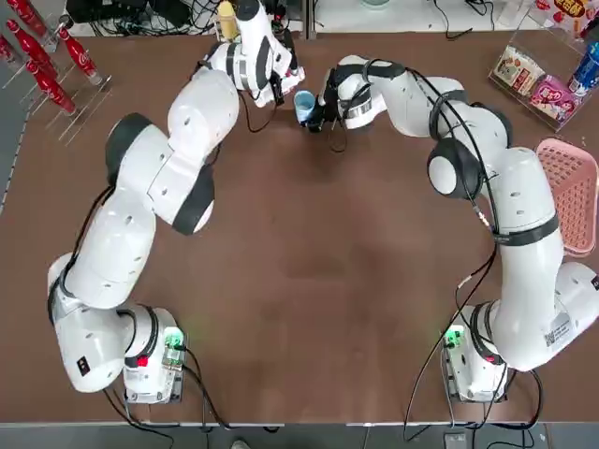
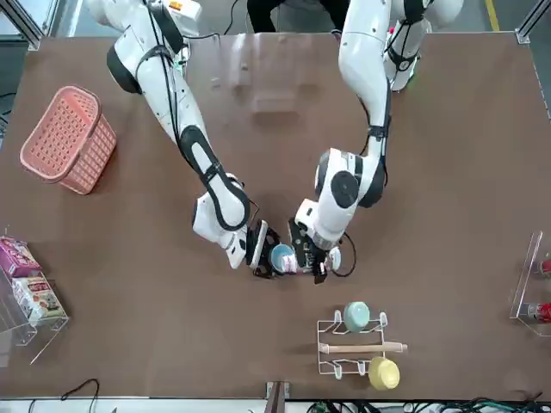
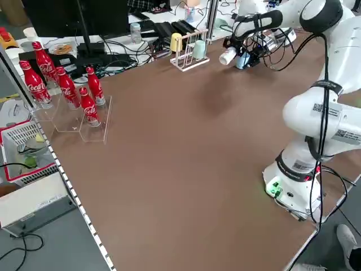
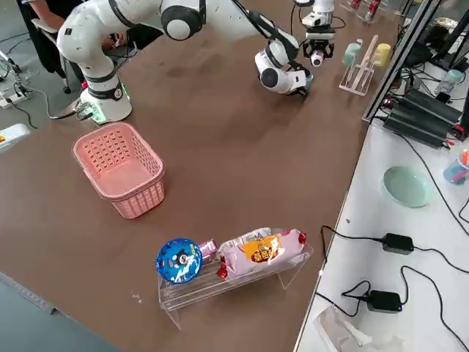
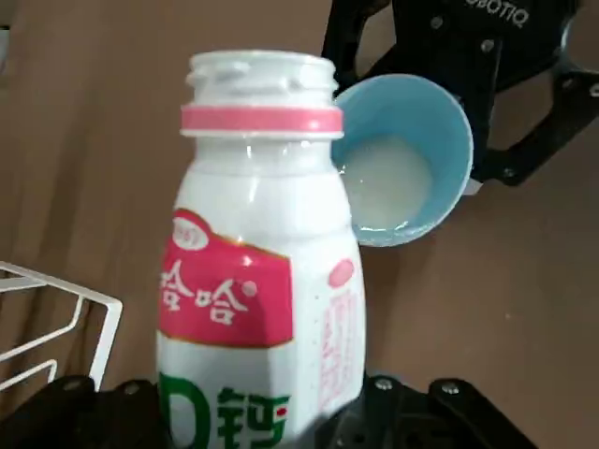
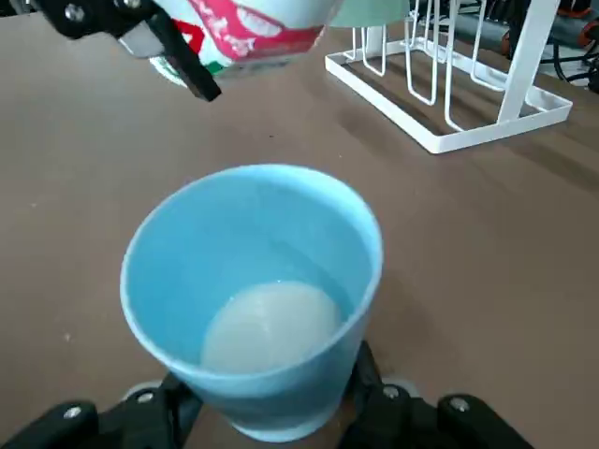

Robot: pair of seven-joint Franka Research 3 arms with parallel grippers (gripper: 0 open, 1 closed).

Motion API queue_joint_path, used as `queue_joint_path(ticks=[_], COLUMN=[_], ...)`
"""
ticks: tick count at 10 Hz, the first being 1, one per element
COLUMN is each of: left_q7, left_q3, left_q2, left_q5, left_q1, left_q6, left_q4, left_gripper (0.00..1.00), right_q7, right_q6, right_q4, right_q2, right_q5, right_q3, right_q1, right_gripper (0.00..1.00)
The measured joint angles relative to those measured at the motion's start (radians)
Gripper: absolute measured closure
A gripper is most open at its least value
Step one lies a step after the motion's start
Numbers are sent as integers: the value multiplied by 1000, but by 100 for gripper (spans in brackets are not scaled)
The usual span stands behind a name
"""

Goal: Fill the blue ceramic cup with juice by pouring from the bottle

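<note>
From here the bottle [image 5: 257,253] looks like smooth white plastic with a soft gloss, its printed label slick too. The blue cup [image 6: 253,243] has a smooth, ceramic-looking wall with a faint sheen, and the liquid inside shines wetly. The tabletop [image 1: 309,281] is matt brown. The basket [image 4: 121,165] is pink moulded plastic, perforated; the snack packets [image 4: 264,249] are glossy, crinkled film, on a stand [image 4: 198,290] of clear, shiny plastic.
</note>
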Motion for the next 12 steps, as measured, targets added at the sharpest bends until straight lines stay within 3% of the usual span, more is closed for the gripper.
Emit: queue_joint_path(ticks=[5, 8, 12], left_q7=[251, 451, 778], left_q3=[9, 13, 12], left_q2=[-79, -241, -377], left_q5=[-176, -206, -378], left_q1=[72, 124, 273], left_q6=[-25, -43, -212], left_q4=[-43, -191, -361], left_gripper=[55, 55, 55], right_q7=[0, 0, 1], right_q6=[0, 0, 1], right_q4=[0, 0, 0], right_q2=[0, 0, 0], right_q5=[0, 1, 1], right_q3=[0, 0, 0], right_q1=[-1, -2, -8], right_gripper=[33, 33, 32])
